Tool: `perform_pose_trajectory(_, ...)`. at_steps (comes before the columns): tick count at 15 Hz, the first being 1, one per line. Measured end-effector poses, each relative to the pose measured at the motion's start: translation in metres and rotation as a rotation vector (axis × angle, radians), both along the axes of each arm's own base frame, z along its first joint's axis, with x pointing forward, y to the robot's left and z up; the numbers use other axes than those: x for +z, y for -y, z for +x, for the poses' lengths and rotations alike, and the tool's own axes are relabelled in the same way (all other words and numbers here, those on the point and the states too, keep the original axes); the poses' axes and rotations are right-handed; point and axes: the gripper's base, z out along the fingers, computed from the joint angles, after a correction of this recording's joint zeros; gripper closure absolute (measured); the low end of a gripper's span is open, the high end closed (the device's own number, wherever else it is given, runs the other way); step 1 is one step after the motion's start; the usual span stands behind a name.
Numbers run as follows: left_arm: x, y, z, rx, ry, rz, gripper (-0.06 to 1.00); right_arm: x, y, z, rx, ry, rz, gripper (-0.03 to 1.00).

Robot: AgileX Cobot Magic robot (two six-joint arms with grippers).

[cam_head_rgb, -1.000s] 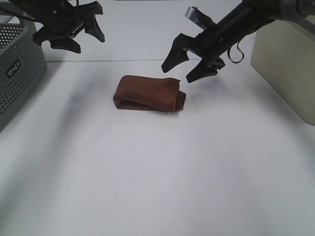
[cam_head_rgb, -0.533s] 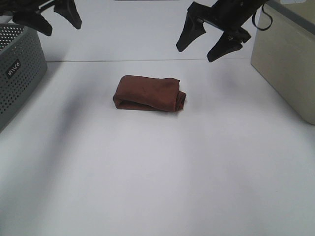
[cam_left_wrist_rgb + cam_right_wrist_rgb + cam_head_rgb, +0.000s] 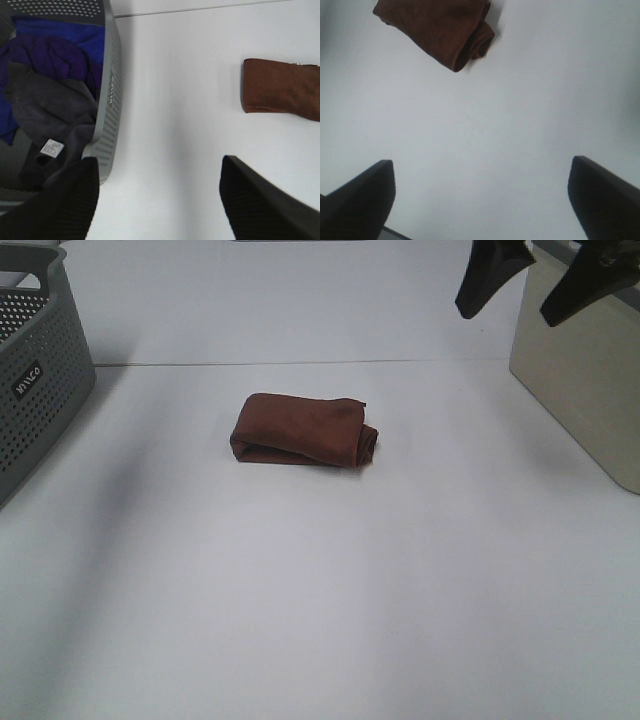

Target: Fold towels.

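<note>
Right gripper (image 3: 533, 278), upper right, and left gripper (image 3: 157, 200) gape empty; towel (image 3: 303, 429) lies folded mid-frame; best retreat without snagging it.

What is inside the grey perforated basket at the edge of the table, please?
In the left wrist view the basket holds crumpled cloths: a blue one, a purple one and a dark grey one bearing a small white tag. Anything beneath them is covered.

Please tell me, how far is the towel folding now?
Done: the maroon towel lies folded in a compact bundle on the white table. In hand: nothing; the right hand is open and raised, and the left hand is open too. Left: more cloths wait in the grey basket.
</note>
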Motion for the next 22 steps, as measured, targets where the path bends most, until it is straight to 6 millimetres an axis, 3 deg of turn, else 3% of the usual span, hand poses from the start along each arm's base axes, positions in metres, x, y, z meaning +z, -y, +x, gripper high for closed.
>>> perform_pose_trajectory(2,-0.001,-0.007,-0.03,0.005,-0.003,0.018,0.29,0.011,0.007,-0.03,-0.012,0.017,-0.011,0.09)
perform_pose_trajectory(5,-0.023,-0.018,-0.099,0.007,-0.037,0.026,0.29,0.015,0.021,-0.092,-0.032,0.03,-0.019,0.09)
perform_pose_trajectory(8,-0.048,-0.03,-0.171,0.007,-0.005,0.02,0.29,0.001,0.033,-0.153,-0.049,0.067,-0.013,0.09)
perform_pose_trajectory(10,-0.062,-0.036,-0.204,0.008,0.032,0.014,0.29,-0.011,0.039,-0.18,-0.055,0.083,-0.011,0.09)
perform_pose_trajectory(11,-0.077,-0.043,-0.244,0.009,0.117,0.0,0.29,-0.024,0.048,-0.219,-0.06,0.147,-0.013,0.09)
perform_pose_trajectory(13,-0.096,-0.048,-0.278,0.008,0.21,-0.021,0.29,-0.039,0.058,-0.253,-0.066,0.226,-0.036,0.09)
perform_pose_trajectory(15,-0.112,-0.05,-0.3,-0.022,0.283,-0.03,0.29,-0.049,0.068,-0.282,-0.077,0.35,-0.058,0.09)
perform_pose_trajectory(18,-0.131,-0.047,-0.316,-0.098,0.337,-0.04,0.29,-0.057,0.077,-0.312,-0.092,0.5,-0.06,0.09)
perform_pose_trajectory(22,-0.146,-0.043,-0.311,-0.137,0.353,-0.062,0.29,-0.068,0.085,-0.331,-0.11,0.634,-0.079,0.09)
